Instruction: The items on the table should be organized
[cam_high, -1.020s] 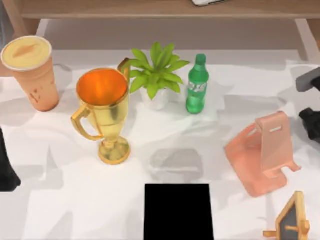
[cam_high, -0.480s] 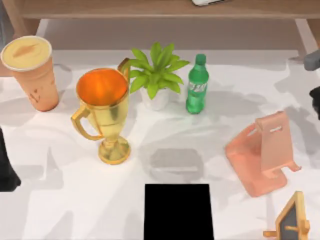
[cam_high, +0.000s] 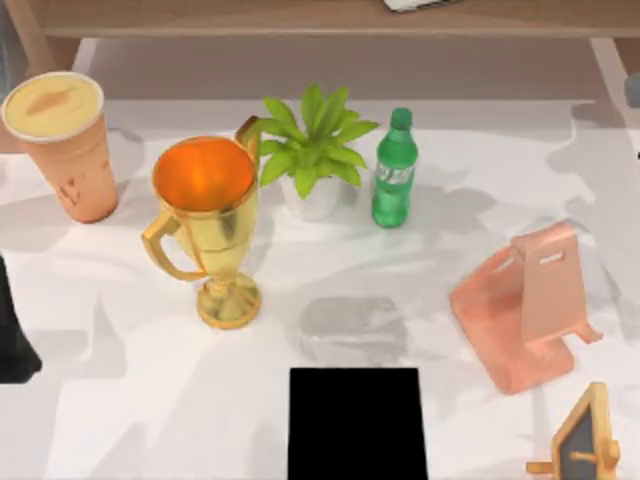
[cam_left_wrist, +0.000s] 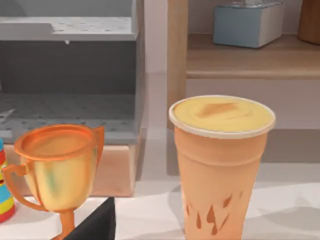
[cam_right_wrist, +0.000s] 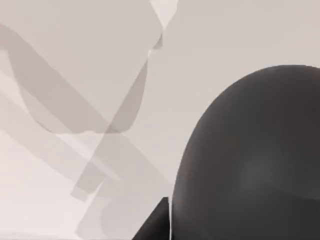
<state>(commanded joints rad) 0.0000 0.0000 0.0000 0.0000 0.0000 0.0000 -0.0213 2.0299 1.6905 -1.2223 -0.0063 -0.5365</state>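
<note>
Where it stands upright, peach cup (cam_high: 62, 145), cream lid (cam_high: 52, 105)

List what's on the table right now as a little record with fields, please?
Far left: peach cup, lid on, upright
Left of centre: gold trophy, upright
Back centre: potted plant, green bottle on its right
Right: pink phone stand
Near right corner: small wooden board
Front centre: black mat, nothing on it
Right wrist view: dark mouse close up
Left arm: dark shape at left edge
</note>
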